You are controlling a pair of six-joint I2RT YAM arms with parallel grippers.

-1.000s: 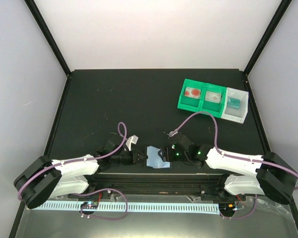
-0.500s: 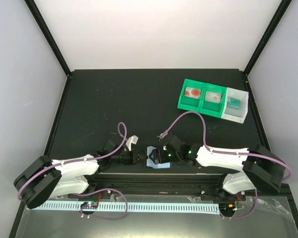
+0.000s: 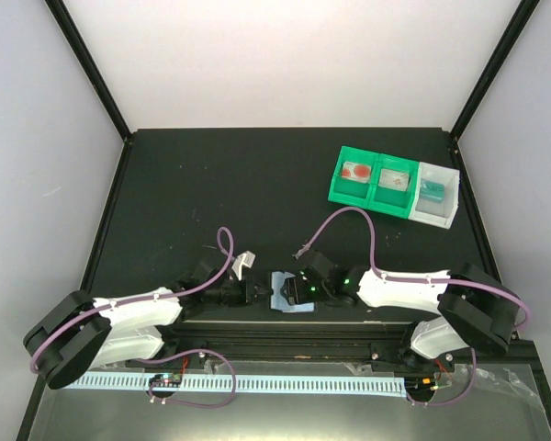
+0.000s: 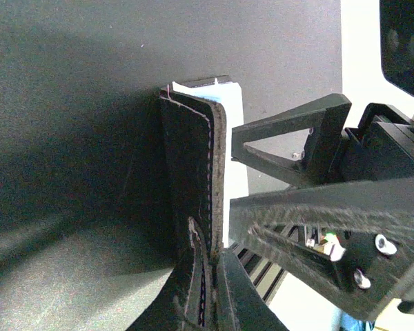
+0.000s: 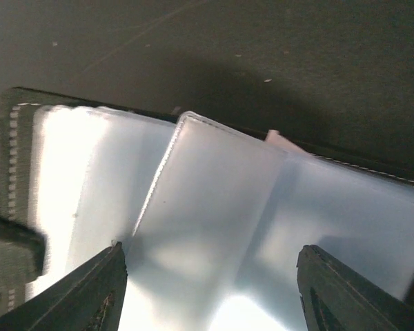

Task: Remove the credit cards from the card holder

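The card holder [image 3: 289, 296] lies open near the table's front edge, its pale blue inside facing up. My left gripper [image 3: 257, 292] is shut on its left edge; in the left wrist view the black stitched cover [image 4: 190, 172] runs down between the closed fingers [image 4: 252, 289]. My right gripper [image 3: 300, 288] hovers open over the inside, fingertips [image 5: 90, 289] wide apart with nothing between them. A pale rectangle [image 5: 214, 200] lies tilted on the glossy panels; I cannot tell whether it is a credit card or a sleeve. A pinkish corner [image 5: 276, 138] peeks out behind it.
A green-and-white three-compartment tray [image 3: 394, 204] stands at the back right, holding red-marked pieces and a teal flat piece [image 3: 432, 190]. A small white camera mount is part of the left gripper. The metal rail [image 3: 285, 331] runs close in front of the card holder.
My right arm has swung left and reached over the open card holder, its jaws now wider. The left gripper and the card holder have stayed put.
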